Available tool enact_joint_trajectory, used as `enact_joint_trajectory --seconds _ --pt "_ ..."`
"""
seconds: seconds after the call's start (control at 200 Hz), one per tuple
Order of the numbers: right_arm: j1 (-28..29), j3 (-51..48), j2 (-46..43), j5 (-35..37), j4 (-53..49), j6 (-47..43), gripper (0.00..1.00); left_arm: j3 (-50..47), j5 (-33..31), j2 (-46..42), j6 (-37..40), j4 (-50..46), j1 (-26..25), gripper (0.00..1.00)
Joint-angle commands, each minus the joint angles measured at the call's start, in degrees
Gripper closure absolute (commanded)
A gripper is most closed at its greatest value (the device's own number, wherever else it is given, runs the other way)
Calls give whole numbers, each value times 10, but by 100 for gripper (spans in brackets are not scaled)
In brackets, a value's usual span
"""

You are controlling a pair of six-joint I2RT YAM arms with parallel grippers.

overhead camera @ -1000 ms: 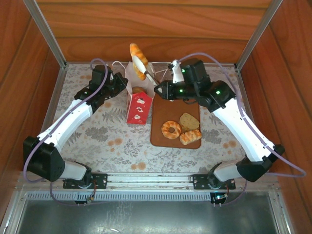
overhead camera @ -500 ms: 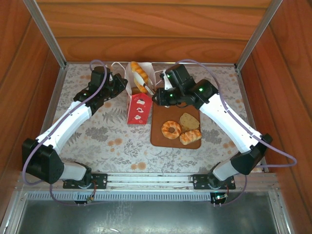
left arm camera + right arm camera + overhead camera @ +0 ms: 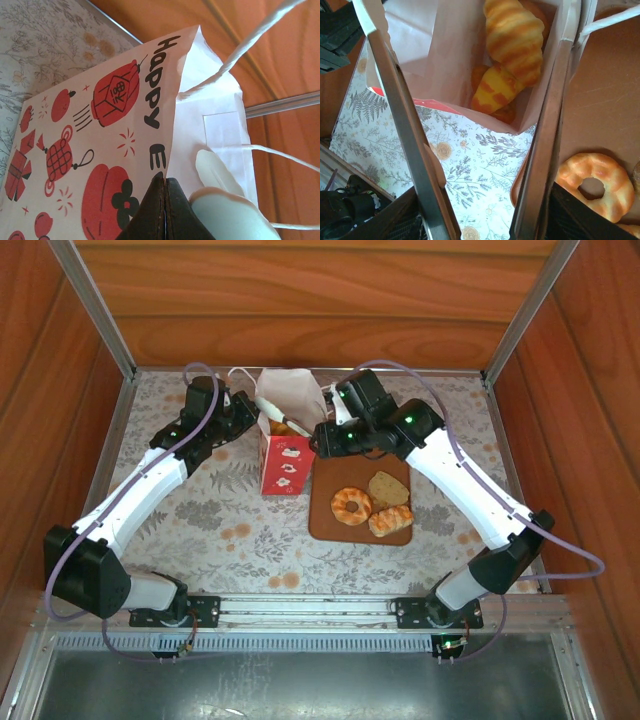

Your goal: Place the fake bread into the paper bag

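First, left gripper point(image 3: 252, 412): at the far left of the table, its black fingertips point(image 3: 152, 210) are pressed together on the paper bag's upper edge, pinching the wall.
Paper bag point(image 3: 284, 458): upright at the far middle with its mouth open and a red printed band low down. It stands just left of the board, and a thin cord handle point(image 3: 235, 55) arcs across the mouth.
Bread in bag: a striped croissant point(image 3: 515, 37) lies inside on top of a second pastry point(image 3: 492, 90). More golden pieces are half hidden beneath.
Right gripper point(image 3: 470, 30): reaches over the bag mouth from the right with jaws spread apart, gripping a pair of tongs. The bag's paper walls run close along the tongs.
Board point(image 3: 335, 525): flat and brown, lying right of the bag under the right arm's reach.
Bread on board: ring doughnut point(image 3: 351, 505) at left, tan slice point(image 3: 388, 487) far right, glazed roll point(image 3: 390, 521) near right, all close together.
Surroundings: floral tablecloth point(image 3: 220, 510), with wooden walls on three sides.
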Motion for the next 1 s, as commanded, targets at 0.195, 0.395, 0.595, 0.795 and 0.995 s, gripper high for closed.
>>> enact_joint_trajectory --seconds 0.195,0.395,0.595,0.795,0.995 --pt "-8 65 -14 16 -15 -34 48 -9 1 -29 14 -4 6 86" --pt "-23 91 -19 29 -33 -47 54 -11 -2 -51 23 -18 16 72" --pt "-41 140 -25 17 -36 -63 55 -16 -2 -78 32 -25 26 51" --pt "-70 214 -28 36 -87 -84 55 -21 4 -108 49 -31 42 32" --pt "-106 206 -56 83 -155 -95 55 -45 -8 -146 59 -42 70 21"
